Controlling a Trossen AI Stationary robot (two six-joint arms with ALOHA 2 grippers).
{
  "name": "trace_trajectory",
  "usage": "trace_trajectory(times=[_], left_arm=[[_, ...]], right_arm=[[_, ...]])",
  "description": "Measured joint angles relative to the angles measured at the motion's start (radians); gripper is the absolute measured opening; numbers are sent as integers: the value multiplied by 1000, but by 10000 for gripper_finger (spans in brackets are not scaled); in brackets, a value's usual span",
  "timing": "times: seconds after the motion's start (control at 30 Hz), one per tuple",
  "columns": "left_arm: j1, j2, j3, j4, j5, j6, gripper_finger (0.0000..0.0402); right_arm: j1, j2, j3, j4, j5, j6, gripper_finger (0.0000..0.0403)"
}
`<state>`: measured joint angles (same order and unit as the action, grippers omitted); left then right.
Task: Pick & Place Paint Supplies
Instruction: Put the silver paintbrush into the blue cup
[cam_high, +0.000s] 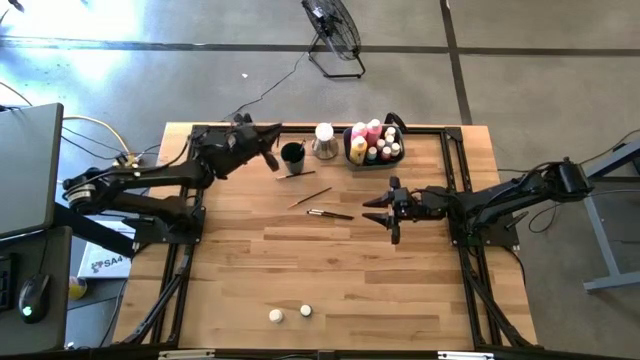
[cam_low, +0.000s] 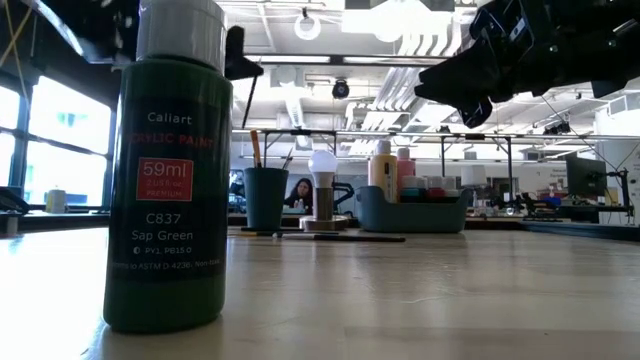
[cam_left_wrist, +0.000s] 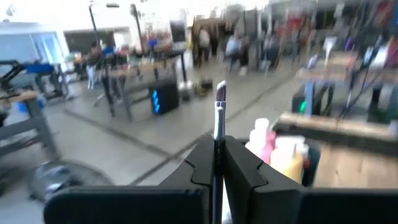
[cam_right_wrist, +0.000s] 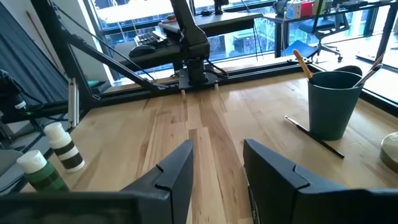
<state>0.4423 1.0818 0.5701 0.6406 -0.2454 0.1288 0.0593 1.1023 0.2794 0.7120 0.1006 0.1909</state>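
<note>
A thin dark-handled brush (cam_left_wrist: 219, 118) stands clamped between the closed fingers of the left end effector (cam_high: 268, 150), which hovers just beside the small dark cup (cam_high: 292, 154) at the far side of the wooden surface (cam_high: 330, 280). The step in hand seems to be dropping this brush into the cup; the next move likely calls for lining its handle over the rim, then letting go. Three more brushes (cam_high: 322, 205) lie on the surface near the cup, on its near side. The right end effector (cam_high: 388, 212), fingers apart and empty, hovers beyond those brushes. A bin (cam_high: 375, 158) of pink and yellow bottles sits farther along the far edge. Well away from the cup, near the front edge, a green bottle (cam_low: 167, 165) reads "Caliart", "59ml", "C837", "Sap Green".
</note>
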Motion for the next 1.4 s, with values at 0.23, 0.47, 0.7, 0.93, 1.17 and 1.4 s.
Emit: trace_trajectory(times=[0.23,0.47,0.7,0.93,1.17,1.4], left_arm=[[84,97,-146,328,91,-119,13],[108,227,-131,422,163,-153,14],[108,323,-126,499,145,-137,14],[108,390,-126,526,139,-137,15],[108,443,-126,526,138,-160,15],[108,472,-126,524,127,-163,15]], right_arm=[[0,0,1,32,2,-4,134],[0,0,1,61,4,-36,134],[0,0,1,64,5,-38,134],[0,0,1,63,5,-38,134],[0,0,1,63,4,-38,134],[0,0,1,63,4,-38,134]])
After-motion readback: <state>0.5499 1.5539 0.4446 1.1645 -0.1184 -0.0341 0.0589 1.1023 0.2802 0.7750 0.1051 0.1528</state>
